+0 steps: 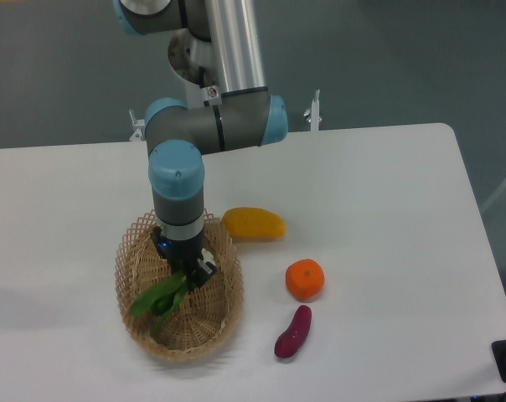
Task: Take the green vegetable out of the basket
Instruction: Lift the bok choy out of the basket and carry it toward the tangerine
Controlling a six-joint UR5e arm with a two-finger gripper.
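From my remote station, nearest the lens lies a purple sweet potato [293, 332], smooth and tapered, on the white matte surface [387, 218]. Just behind it sits a round orange [304, 279] with a dimpled, glossy skin. To their left stands the basket [219, 322], an oval of light tan wicker with a lacy looped rim. Over its bowl hangs the green vegetable [159, 299], a small bok choy with long dark green leaves drooping toward the weave; its stalk end is hidden in the pincer [186, 270]. I see the pincer clamped on that stalk end, pointing straight down inside the basket's rim, though I cannot tell whether the leaf tips touch the wicker. Beyond the basket, just beside its far rim, rests a yellow-orange mango [253, 224], smooth and oblong. The arm [236, 50] above is brushed silver with pale blue caps.
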